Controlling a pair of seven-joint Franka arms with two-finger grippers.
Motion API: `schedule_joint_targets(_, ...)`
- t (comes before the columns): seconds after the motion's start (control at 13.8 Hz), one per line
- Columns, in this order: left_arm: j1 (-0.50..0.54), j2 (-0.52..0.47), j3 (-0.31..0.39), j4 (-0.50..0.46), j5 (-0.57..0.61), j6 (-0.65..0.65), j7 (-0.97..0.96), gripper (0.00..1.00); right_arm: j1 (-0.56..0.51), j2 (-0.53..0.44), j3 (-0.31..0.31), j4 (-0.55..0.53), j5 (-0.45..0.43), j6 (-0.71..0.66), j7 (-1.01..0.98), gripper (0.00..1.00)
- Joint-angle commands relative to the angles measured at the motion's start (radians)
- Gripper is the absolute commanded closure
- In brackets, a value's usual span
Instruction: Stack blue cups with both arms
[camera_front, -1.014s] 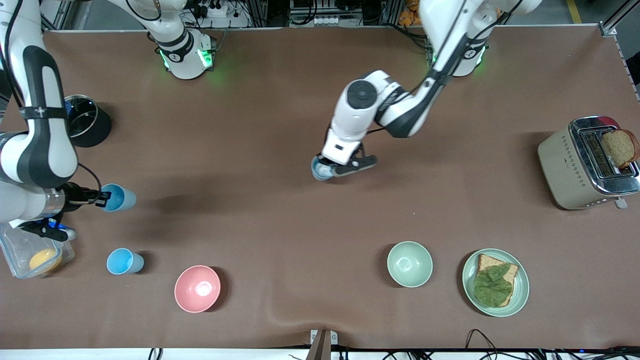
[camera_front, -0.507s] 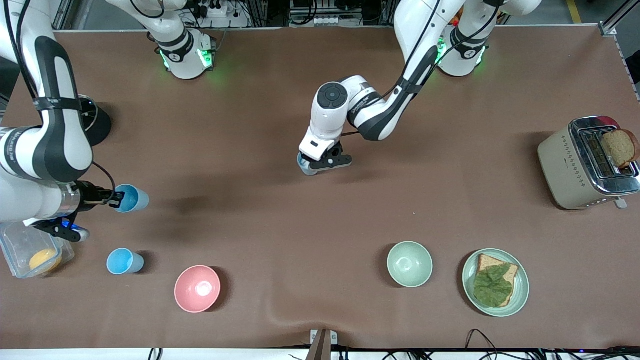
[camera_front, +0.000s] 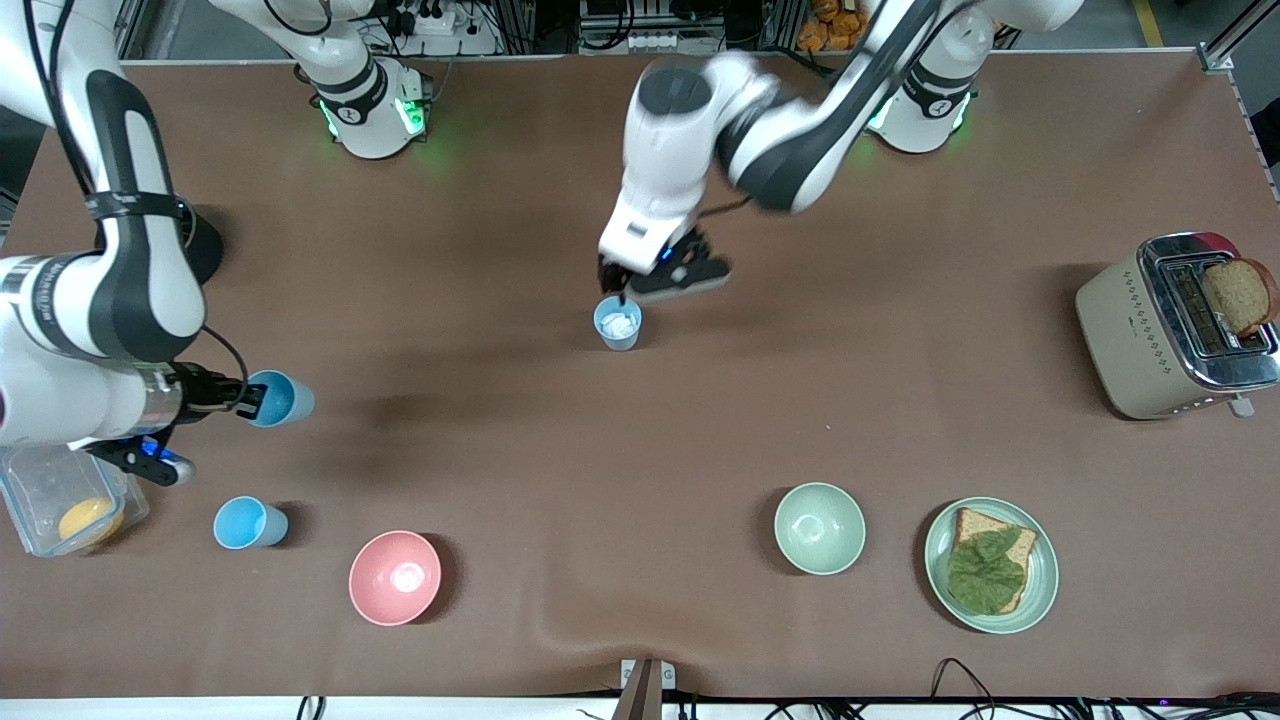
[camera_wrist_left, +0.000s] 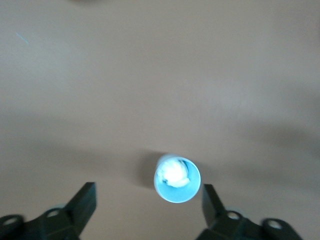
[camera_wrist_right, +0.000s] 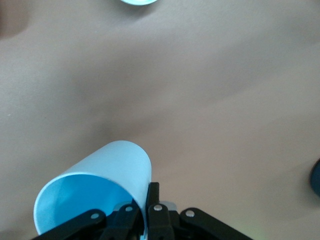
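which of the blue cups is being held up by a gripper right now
The blue cup clamped at its rim in the right gripper, carried tilted. The cup under the open left gripper and the cup beside the pink bowl stand free.

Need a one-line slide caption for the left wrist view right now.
Left gripper, fingers open, hovers over an upright blue cup standing on the brown table.

Brown table (camera_front: 640, 450), cups, bowls, toaster

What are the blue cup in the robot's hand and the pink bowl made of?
The blue cup in the right hand looks like thin matte plastic: even color, soft sheen. The pink bowl is glossier, with a bright glare spot inside; glazed ceramic or hard plastic.
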Motion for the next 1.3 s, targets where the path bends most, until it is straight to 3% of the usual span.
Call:
schedule_joint_targets(0.0, 0.153, -0.16, 0.001, -0.041, 0.015, -0.103, 0.144, 0.0, 0.014, -0.022, -0.007, -0.019, 0.039, -0.007, 0.045, 1.0)
schedule_joint_targets(0.22, 0.279, -0.222, 0.002, -0.022, 0.027, -0.22, 0.274, 0.0, 0.07, -0.017, -0.009, -0.019, 0.048, 0.002, 0.141, 1.0)
schedule_joint_targets(0.58, 0.478, -0.283, 0.011, 0.008, 0.04, -0.226, 0.644, 0.0, 0.24, -0.02, -0.009, -0.012, 0.097, 0.019, 0.424, 1.0)
schedule_joint_targets(0.72, 0.555, -0.317, 0.014, 0.008, 0.026, -0.246, 0.887, 0.0, 0.317, -0.028, -0.009, -0.006, 0.099, 0.019, 0.53, 1.0)
schedule_joint_targets(0.94, 0.553, -0.305, 0.076, 0.022, -0.026, -0.332, 0.921, 0.0, 0.405, -0.03, -0.007, 0.005, 0.1, 0.019, 0.632, 1.0)
schedule_joint_targets(1.09, 0.55, -0.299, 0.103, 0.115, -0.054, -0.424, 0.873, 0.0, 0.474, -0.028, -0.009, 0.005, 0.1, 0.033, 0.715, 1.0)
schedule_joint_targets(1.23, 0.617, -0.265, 0.064, 0.171, -0.056, -0.438, 0.861, 0.0, 0.536, -0.027, -0.009, 0.005, 0.102, 0.039, 0.779, 1.0)
